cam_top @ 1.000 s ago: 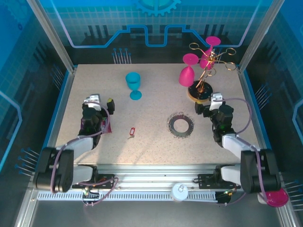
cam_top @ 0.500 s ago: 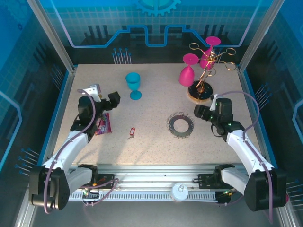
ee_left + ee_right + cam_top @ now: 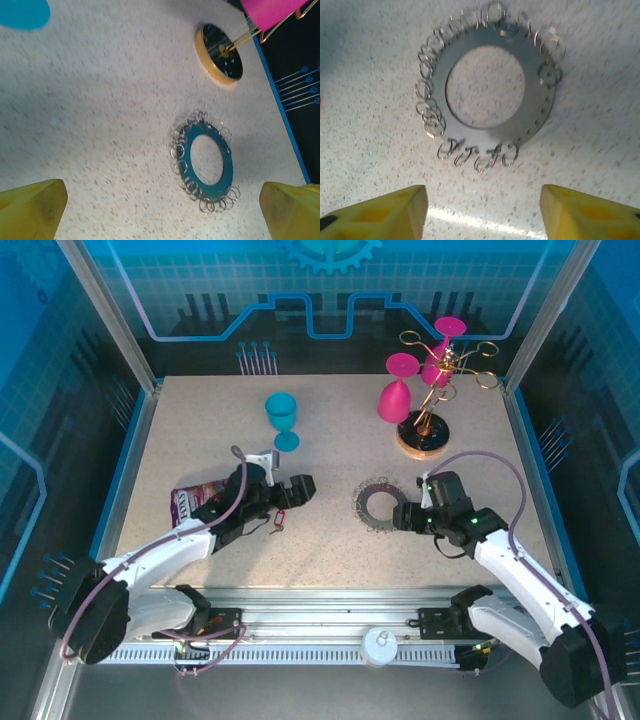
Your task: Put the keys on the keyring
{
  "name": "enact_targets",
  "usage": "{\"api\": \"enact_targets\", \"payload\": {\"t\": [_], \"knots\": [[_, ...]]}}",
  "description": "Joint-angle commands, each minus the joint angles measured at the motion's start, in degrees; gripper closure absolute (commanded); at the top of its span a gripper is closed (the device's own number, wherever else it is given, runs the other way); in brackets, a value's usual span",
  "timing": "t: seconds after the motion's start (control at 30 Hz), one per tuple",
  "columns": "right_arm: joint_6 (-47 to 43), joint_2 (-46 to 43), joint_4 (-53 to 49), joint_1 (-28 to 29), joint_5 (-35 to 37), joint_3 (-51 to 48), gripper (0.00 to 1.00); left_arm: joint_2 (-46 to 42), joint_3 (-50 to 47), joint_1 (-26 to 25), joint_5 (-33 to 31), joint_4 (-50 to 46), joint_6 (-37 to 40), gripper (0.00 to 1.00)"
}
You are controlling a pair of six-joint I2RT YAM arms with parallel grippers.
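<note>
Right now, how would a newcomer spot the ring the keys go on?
Start at the speckled table, and find the gold rack with pink goblets at its far right. A little nearer and left of its round base lies the keyring, flat on the surface. Unlike that solid base, it is dark grey with a wide hole and a fringe of thin wire loops.

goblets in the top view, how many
3. Teal goblet stands mid-table, far side; left pink goblet and right pink goblet hang inverted on the gold rack. Others may be hidden.

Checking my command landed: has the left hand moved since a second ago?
Yes. The left hand moved right, much closer to the keyring.
</note>
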Motion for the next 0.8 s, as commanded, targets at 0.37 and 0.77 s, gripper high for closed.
{"api": "enact_targets", "payload": {"t": [0.37, 0.77], "knots": [[8.2, 10.6, 1.6, 3.4, 7.4, -2.2, 0.70, 15.2, 2.2, -5.2, 1.4, 6.6, -12.8, 0.01], [9.7, 18.3, 10.1, 2.4, 4.0, -2.9, 0.77, 15.2, 2.3, -5.3, 1.4, 6.2, -12.4, 0.01]]}}
